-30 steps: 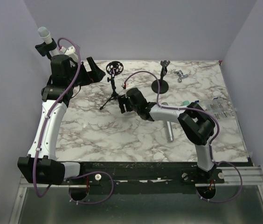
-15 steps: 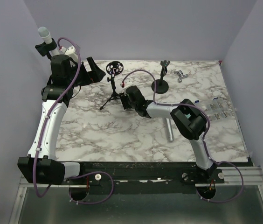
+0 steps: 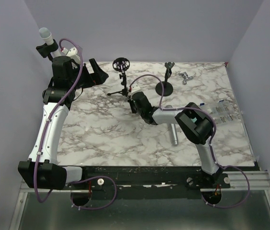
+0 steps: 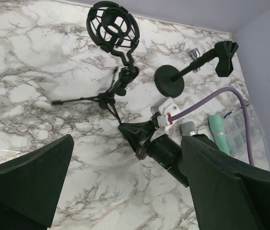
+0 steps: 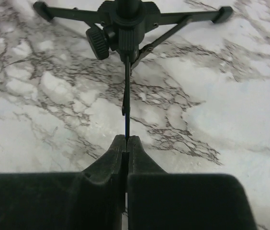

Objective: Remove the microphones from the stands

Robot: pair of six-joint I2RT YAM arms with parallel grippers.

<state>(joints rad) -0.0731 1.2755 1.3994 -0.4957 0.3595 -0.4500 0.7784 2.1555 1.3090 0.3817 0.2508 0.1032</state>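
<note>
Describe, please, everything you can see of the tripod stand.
The tripod stand is small and matt black, seemingly metal and plastic. Three thin legs spread from a hub with a knurled knob; an angled, jointed stem carries a round cage mount on top, which is empty. It stands far back on the table. The right gripper is shut on the tip of its near leg; the other two feet seem to rest on the marble. Nothing else touches it.

R gripper at tripod stand leg, mic flat on table
</note>
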